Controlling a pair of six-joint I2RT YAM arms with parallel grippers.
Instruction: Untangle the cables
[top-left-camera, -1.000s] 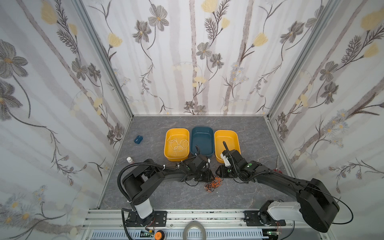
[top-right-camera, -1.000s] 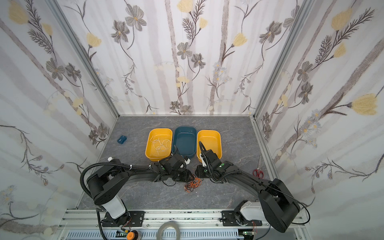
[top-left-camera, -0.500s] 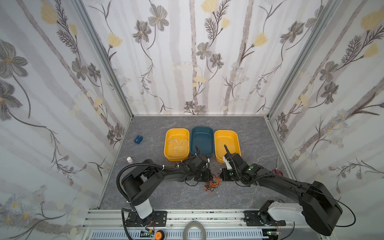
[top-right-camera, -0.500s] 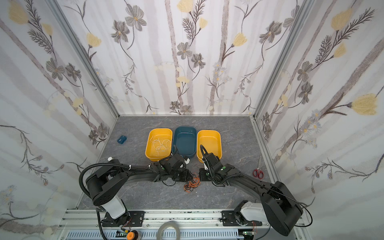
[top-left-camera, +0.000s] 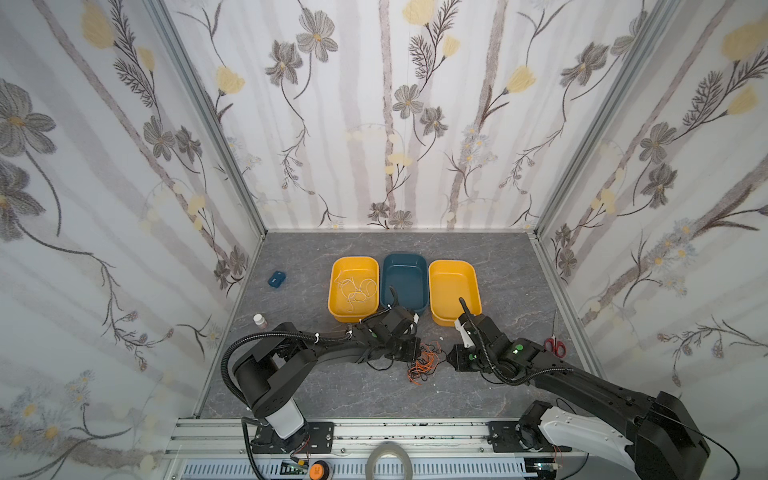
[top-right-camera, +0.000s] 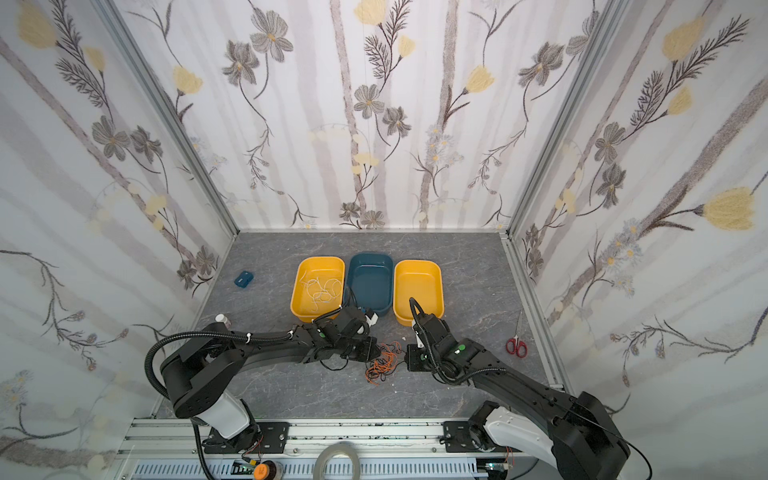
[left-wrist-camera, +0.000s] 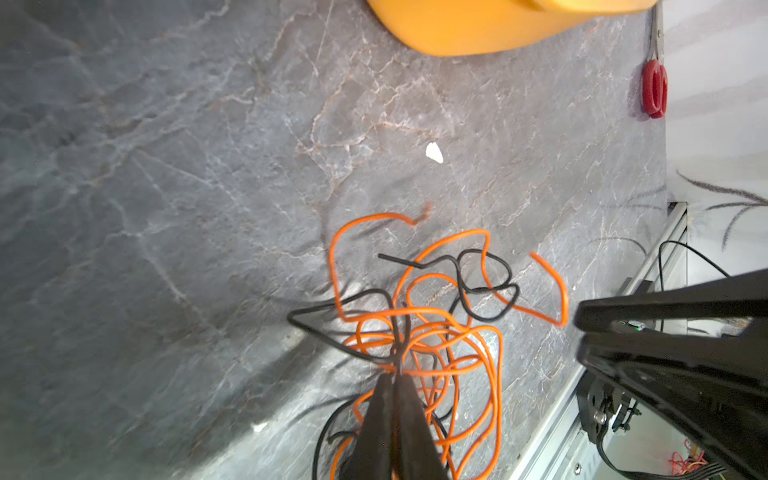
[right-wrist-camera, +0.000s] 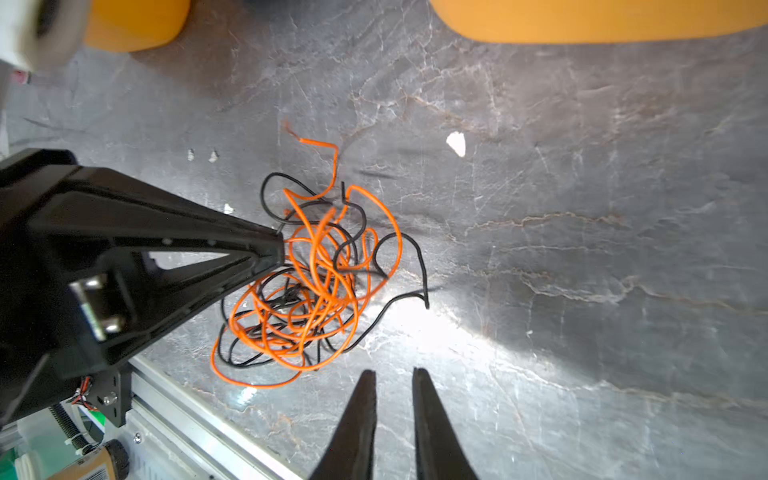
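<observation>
The cables (top-left-camera: 424, 362) (top-right-camera: 384, 362) lie as a tangle of thin orange and black strands on the grey floor between my two arms. My left gripper (left-wrist-camera: 397, 374) is shut on strands at the tangle's edge, black and orange pinched at its tips (right-wrist-camera: 278, 253). My right gripper (right-wrist-camera: 395, 372) stands a little way off the tangle (right-wrist-camera: 311, 282), jaws slightly open with nothing between them. In both top views the left gripper (top-left-camera: 417, 350) touches the tangle from the left, and the right gripper (top-left-camera: 449, 358) faces it from the right. White cables (top-left-camera: 355, 289) lie in the left yellow tray (top-left-camera: 353, 260).
A blue tray (top-left-camera: 405, 257) and a second yellow tray (top-left-camera: 453, 264) stand in a row behind the tangle. Red-handled scissors (top-left-camera: 555, 345) lie by the right wall. A small blue object (top-left-camera: 276, 278) and a small white bottle (top-left-camera: 259, 320) sit at the left. A white scrap (left-wrist-camera: 434, 151) lies nearby.
My left gripper has closed on strands of the tangle. The right gripper has drawn back slightly to the right, and its jaws closed and then parted a little.
</observation>
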